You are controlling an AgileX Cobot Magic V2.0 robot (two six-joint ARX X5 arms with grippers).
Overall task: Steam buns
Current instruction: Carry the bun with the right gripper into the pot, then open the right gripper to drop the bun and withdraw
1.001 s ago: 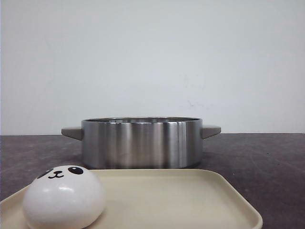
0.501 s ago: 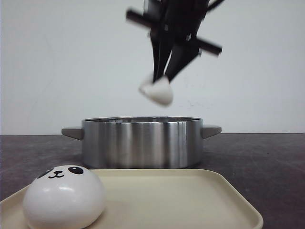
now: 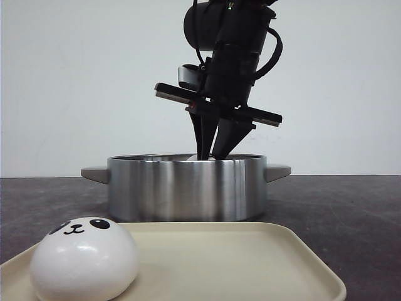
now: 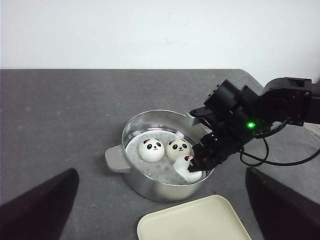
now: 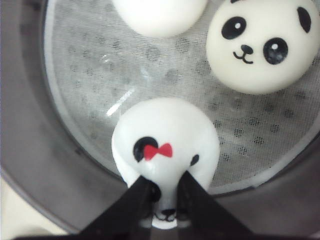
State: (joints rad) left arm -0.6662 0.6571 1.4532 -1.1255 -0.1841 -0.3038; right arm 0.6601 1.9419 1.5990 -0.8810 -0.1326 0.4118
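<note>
Pinching a bun [image 5: 165, 150] in our right gripper [image 5: 162, 192] just over the steamer pot's [image 3: 186, 188] perforated floor beside two seated buns [image 4: 151, 149], we judge the last bun [image 3: 84, 258] on the tray [image 3: 250, 263] nearest our left arm.

Right arm: angled steeply down, wrist tilted.
Right gripper [image 3: 212, 153]: fingers [image 5: 131, 206] pinched narrow, clamping a bun [image 5: 165, 145].
Left gripper: wide open, empty.
</note>
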